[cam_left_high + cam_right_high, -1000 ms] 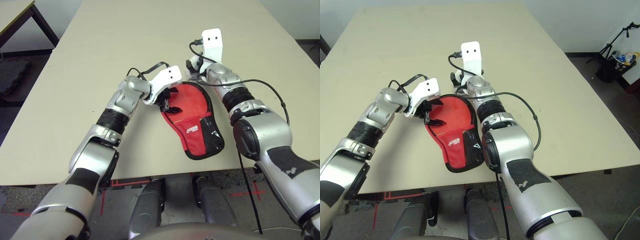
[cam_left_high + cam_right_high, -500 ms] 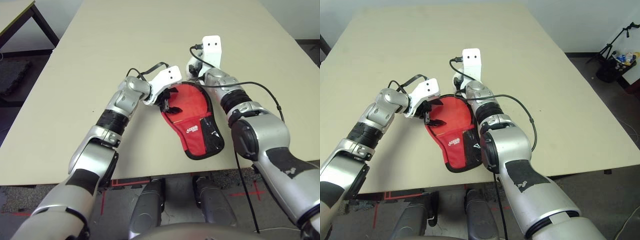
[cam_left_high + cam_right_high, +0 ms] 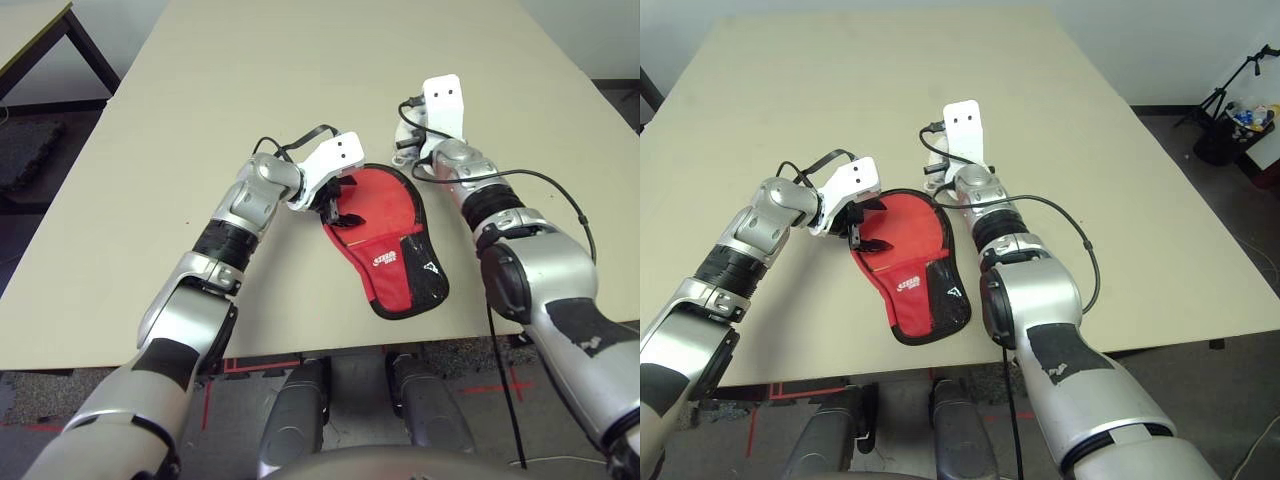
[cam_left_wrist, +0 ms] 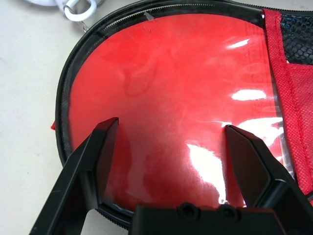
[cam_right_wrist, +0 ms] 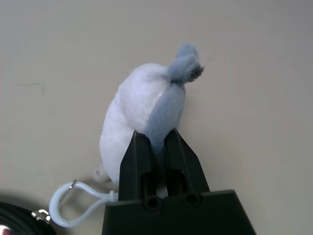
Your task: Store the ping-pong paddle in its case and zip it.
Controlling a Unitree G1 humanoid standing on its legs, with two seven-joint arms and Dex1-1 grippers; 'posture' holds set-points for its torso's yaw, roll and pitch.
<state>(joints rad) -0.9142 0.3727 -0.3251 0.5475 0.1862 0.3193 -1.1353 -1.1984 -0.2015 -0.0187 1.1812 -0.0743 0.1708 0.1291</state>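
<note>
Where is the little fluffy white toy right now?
The toy is on the table, just past the round end of the red case, pinched in the right hand.

A robotics lab or test room.

The large, plain beige table (image 3: 1120, 200) stands on grey carpet (image 3: 30, 150); red tape marks (image 3: 490, 385) cross the floor beneath it, and a black tripod stand (image 3: 1230, 85) is well beyond its right corner.

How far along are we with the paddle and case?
Done, apparently: the ping-pong paddle's glossy red face lies inside the black zipper rim of the red fabric case. In hand: the right gripper is shut on the grey-white plush charm looped to the zipper; the left gripper rests open on the case. Left: zipping; its progress is unclear.
</note>
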